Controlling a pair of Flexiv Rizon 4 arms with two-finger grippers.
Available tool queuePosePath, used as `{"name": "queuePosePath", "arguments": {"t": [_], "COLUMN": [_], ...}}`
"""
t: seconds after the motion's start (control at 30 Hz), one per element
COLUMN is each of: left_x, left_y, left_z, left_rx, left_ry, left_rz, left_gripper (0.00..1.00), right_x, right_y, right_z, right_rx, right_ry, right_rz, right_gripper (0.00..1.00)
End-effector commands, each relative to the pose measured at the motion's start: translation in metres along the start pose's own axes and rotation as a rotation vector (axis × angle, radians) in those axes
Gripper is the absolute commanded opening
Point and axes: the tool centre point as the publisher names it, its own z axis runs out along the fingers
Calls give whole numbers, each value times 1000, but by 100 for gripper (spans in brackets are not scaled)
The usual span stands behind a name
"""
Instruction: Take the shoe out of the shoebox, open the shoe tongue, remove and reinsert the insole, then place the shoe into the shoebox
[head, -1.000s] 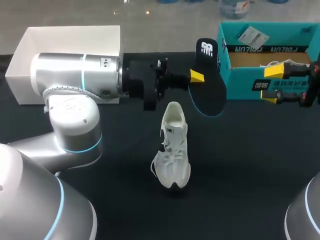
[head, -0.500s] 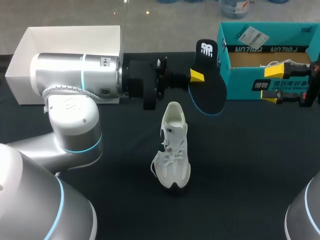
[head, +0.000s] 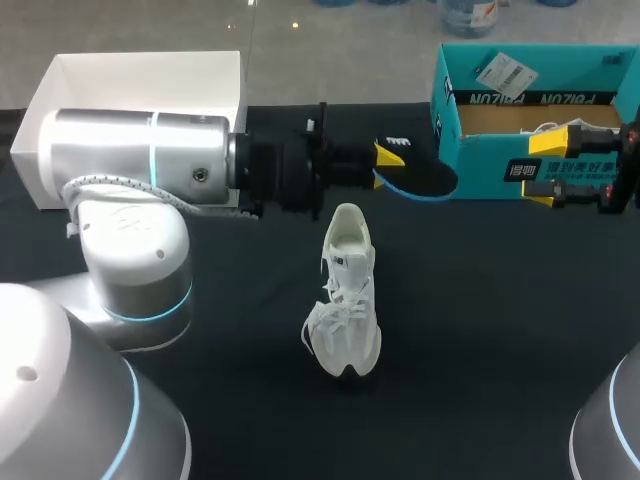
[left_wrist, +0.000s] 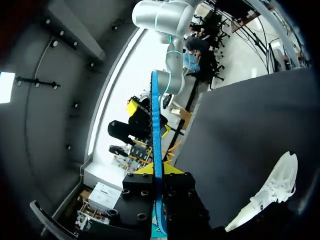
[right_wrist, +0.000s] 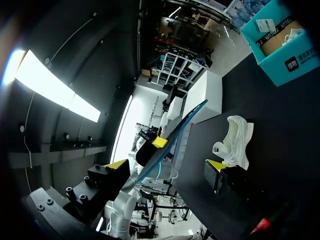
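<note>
One open white box (head: 140, 80) stood at the far left of the black worktop (head: 480, 330). My left arm (head: 140, 165) lay across in front of it. My left fingers (head: 388, 157) were pinched on the insole (head: 418, 180), which hung in the air behind the heel of the white shoe (head: 345, 290) and close to the teal shoebox (head: 480, 150).

The insole was black on its face with a bright blue rim. In the head view it lay nearly flat, so little more than the dark face and one curved edge showed. The left wrist view gave it edge-on, as a thin blue line running out ahead, with a yellow tip touching it from either side.

The shoe stood on its sole in the middle of the worktop, heel away from me. Its laces were loose, and it was well apart from the shoebox. The shoebox sat open at the far right with brown card inside. Something white showed in it, though I could not tell what.

My right fingers (head: 535, 170) were spread wide at the shoebox's front wall, holding nothing. The right wrist view took in the shoe, the slanted insole and both boxes together.

I counted one shoe on the worktop, one insole and two boxes.
</note>
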Motion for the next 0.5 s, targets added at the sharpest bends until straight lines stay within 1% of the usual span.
{"name": "queuePosePath", "arguments": {"t": [0.03, 0.1, 0.5], "left_x": [4, 6, 6], "left_y": [8, 9, 9], "left_z": [4, 7, 7], "left_rx": [72, 130, 130], "left_ry": [58, 49, 49], "left_rz": [-1134, -1268, -1268], "left_gripper": [0, 0, 0], "right_x": [0, 0, 0], "right_y": [0, 0, 0], "right_z": [1, 1, 1], "right_rx": [-1, -1, -1], "right_ry": [-2, -2, -2], "right_rz": [0, 0, 0], "right_gripper": [100, 100, 100]}}
